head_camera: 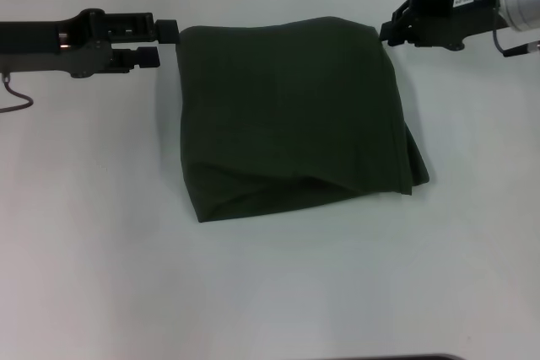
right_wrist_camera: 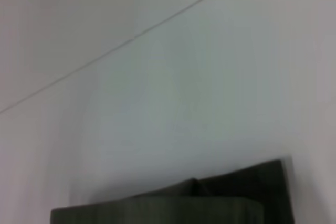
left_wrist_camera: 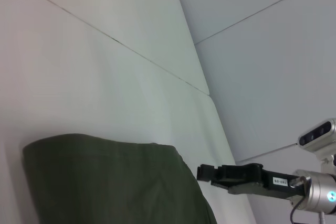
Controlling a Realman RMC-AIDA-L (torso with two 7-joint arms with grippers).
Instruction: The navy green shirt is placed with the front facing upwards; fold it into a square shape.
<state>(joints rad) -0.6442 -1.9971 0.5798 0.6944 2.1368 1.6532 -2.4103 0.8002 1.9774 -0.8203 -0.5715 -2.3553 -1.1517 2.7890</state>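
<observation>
The navy green shirt (head_camera: 287, 115) lies folded into a rough square at the middle of the white table; no lettering shows. Its front edge is uneven, with a layer sticking out at the right. My left gripper (head_camera: 159, 40) is open at the shirt's far left corner, its far finger not touching the cloth. At the far right corner my right gripper (head_camera: 391, 24) is closed, pinching the fabric. The left wrist view shows the shirt's (left_wrist_camera: 105, 182) far edge with the right gripper (left_wrist_camera: 210, 177) beyond it. The right wrist view catches only a strip of the shirt (right_wrist_camera: 173, 203).
The white table (head_camera: 93, 233) spreads out on every side of the shirt. A grey cable (head_camera: 17, 105) loops under the left arm. A dark strip (head_camera: 396, 357) shows at the table's near edge.
</observation>
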